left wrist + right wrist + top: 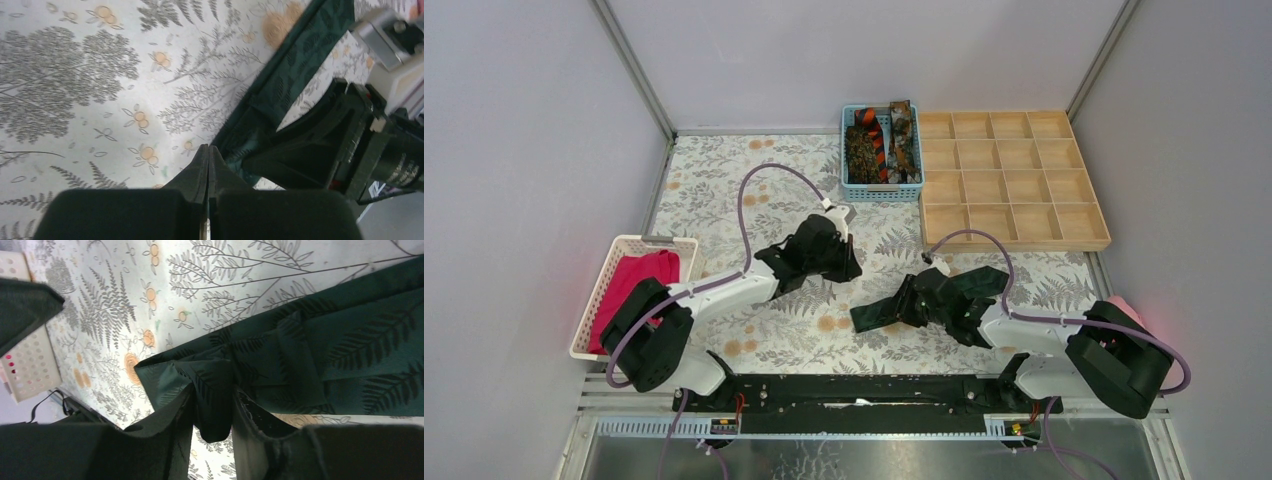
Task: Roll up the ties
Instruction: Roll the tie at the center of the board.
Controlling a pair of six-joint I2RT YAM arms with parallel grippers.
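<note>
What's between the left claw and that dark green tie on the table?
Only a narrow strip of bare flowered tablecloth separates the left gripper from the dark green tie; the top view shows it.

Place: a robot test cell in a lab.
Enclosure: plain pale grey walls [524, 120] close in three sides of the table, joined at the far corners by bare metal posts [632, 65].
Machines: a left arm [724, 290] and a right arm [1044, 340], both black and white, stand on a black rail [864, 392] along the near edge, with purple cables [744, 210] looping over them.
Work surface: a fern-and-flower tablecloth [714, 190] covers the table, the one homely touch.
Props: a blue basket [848, 150] of ties [874, 145], a wooden tray [1014, 241] of square compartments and a white basket [614, 262] holding a magenta cloth [639, 275] sit around the edges.
</note>
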